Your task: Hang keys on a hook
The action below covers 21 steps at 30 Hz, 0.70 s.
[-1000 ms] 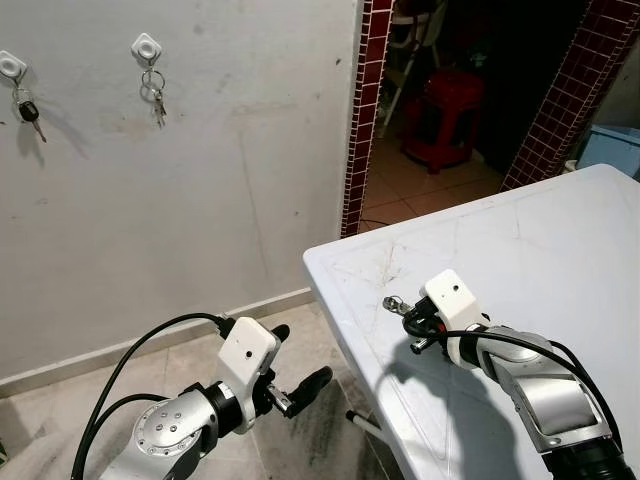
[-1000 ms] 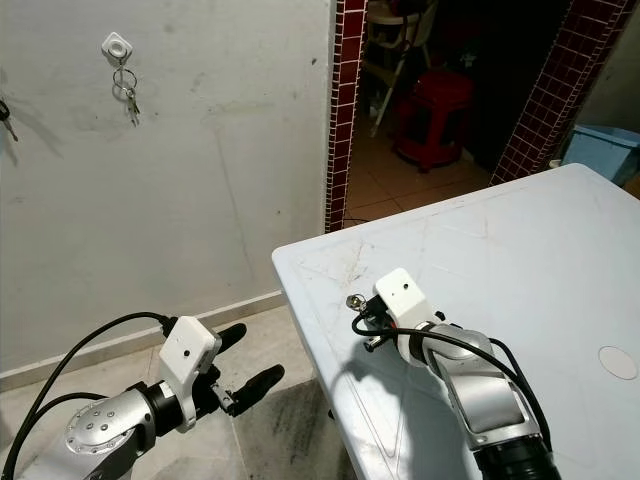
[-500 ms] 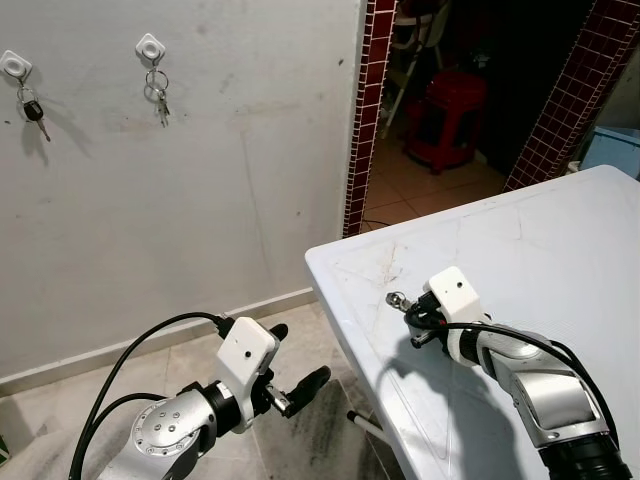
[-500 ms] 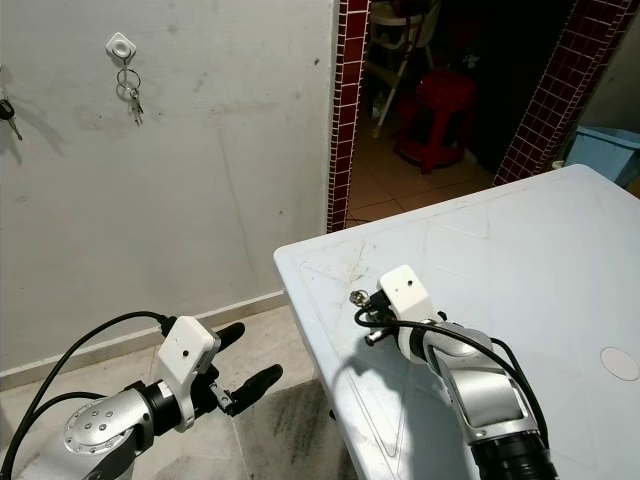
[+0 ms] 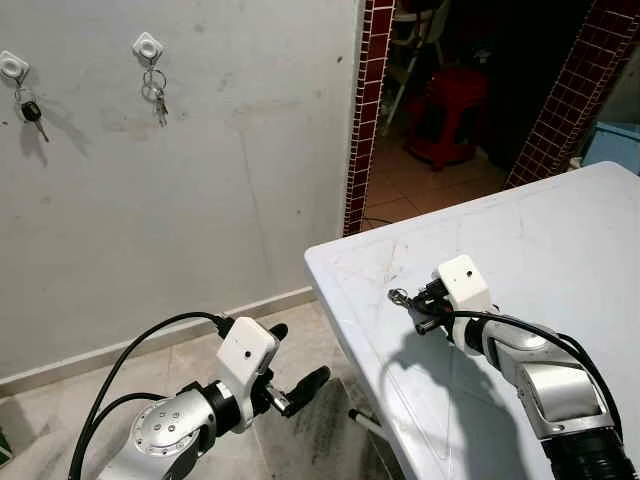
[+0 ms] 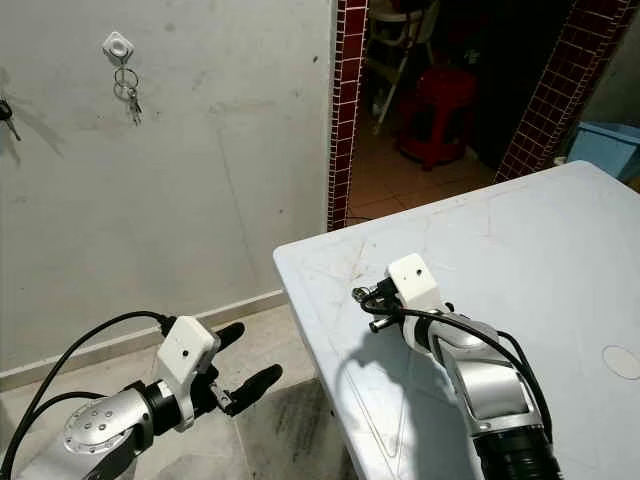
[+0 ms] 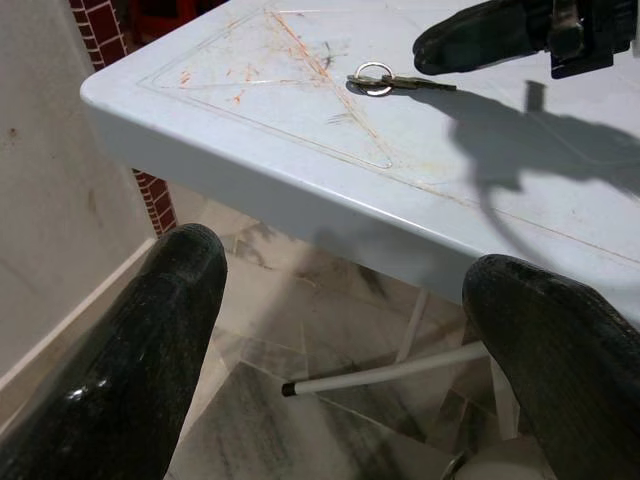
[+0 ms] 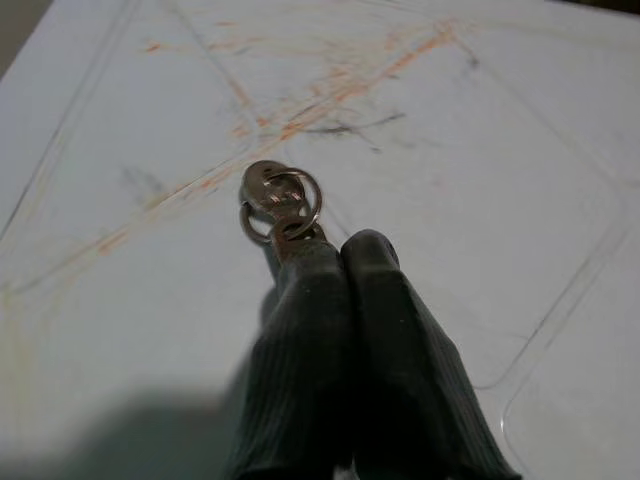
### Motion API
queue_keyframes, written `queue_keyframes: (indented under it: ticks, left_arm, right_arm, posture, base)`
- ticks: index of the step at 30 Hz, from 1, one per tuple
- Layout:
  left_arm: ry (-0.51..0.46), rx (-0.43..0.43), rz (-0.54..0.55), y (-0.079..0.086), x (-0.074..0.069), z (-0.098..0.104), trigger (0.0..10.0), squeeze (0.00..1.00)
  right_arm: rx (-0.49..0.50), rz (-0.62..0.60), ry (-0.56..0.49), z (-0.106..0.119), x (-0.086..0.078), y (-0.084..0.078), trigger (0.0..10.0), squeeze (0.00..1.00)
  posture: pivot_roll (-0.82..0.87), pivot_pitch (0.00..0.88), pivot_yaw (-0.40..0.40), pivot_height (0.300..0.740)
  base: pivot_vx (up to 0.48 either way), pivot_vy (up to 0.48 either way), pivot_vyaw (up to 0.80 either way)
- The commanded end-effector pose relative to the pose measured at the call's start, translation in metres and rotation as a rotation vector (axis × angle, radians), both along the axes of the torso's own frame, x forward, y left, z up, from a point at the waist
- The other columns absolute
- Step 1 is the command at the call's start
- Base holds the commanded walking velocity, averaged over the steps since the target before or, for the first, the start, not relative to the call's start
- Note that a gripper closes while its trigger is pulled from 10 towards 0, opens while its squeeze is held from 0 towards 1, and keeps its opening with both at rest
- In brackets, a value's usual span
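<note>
Keys (image 8: 280, 205), loose by the closed fingers of the right gripper (image 5: 415, 309), still lie on the table (image 5: 560, 230) at frame centre; left gripper (image 5: 296, 384) idles open, lower left.

red stool (image 5: 452, 100) in doorway | blue bin (image 5: 612, 146) | white table (image 5: 560, 240)

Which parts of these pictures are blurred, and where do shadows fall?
Right wrist view: the fingers are near, dark and soft; the keys are sharper. Left wrist view: both fingers blur; the right gripper's shadow darkens the table. Left eye view: the hung keys cast faint shadows on the wall.
</note>
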State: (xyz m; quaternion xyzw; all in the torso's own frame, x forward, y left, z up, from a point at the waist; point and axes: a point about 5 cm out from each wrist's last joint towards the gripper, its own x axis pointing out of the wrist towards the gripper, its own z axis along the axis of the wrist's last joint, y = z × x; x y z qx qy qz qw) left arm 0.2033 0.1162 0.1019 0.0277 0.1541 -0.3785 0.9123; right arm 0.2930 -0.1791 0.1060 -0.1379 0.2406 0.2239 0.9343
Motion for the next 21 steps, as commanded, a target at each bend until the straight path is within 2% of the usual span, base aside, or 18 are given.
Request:
queue_keyframes:
  ticks: [1, 8, 14, 15, 16, 17, 21]
  left_arm:
    - [-0.010, 0.017, 0.001, 0.001, 0.001, 0.001, 10.0, 0.00]
    - [-0.009, 0.018, -0.004, 0.000, 0.001, 0.001, 10.0, 0.00]
    - [-0.009, 0.018, -0.006, 0.000, 0.001, 0.001, 10.0, 0.00]
    - [-0.009, 0.018, -0.005, 0.000, 0.001, 0.001, 10.0, 0.00]
    - [-0.009, 0.018, -0.005, 0.000, 0.001, 0.001, 10.0, 0.00]
    - [-0.009, 0.018, -0.005, 0.000, 0.001, 0.001, 10.0, 0.00]
    - [-0.008, 0.018, -0.004, 0.000, 0.000, 0.001, 10.0, 0.00]
  right_arm:
    - [-0.027, 0.060, -0.040, 0.004, -0.002, 0.005, 10.0, 1.00]
    - [0.006, 0.079, -0.023, -0.002, -0.006, 0.008, 10.0, 1.00]
    - [-0.012, 0.078, -0.028, -0.009, -0.003, 0.009, 10.0, 1.00]
    - [-0.010, 0.066, -0.025, -0.011, -0.001, 0.009, 10.0, 0.13]
    - [-0.010, 0.066, -0.025, -0.011, -0.001, 0.009, 10.0, 0.13]
    - [-0.005, 0.058, -0.018, -0.013, 0.000, 0.009, 10.0, 0.00]
    - [0.000, 0.043, 0.003, -0.019, 0.004, 0.010, 10.0, 0.00]
  posture:
    - [0.08, 0.021, 0.014, 0.740]
    - [0.08, 0.023, 0.015, 0.740]
    - [0.08, 0.027, 0.015, 0.740]
    - [0.08, 0.028, 0.015, 0.740]
    - [0.08, 0.028, 0.015, 0.740]
    - [0.08, 0.029, 0.015, 0.740]
    - [0.09, 0.030, 0.015, 0.740]
  base:
    - [0.000, 0.000, 0.00]
    - [0.000, 0.000, 0.00]
    - [0.000, 0.000, 0.00]
    - [0.000, 0.000, 0.00]
    - [0.000, 0.000, 0.00]
    - [0.000, 0.000, 0.00]
    - [0.000, 0.000, 0.00]
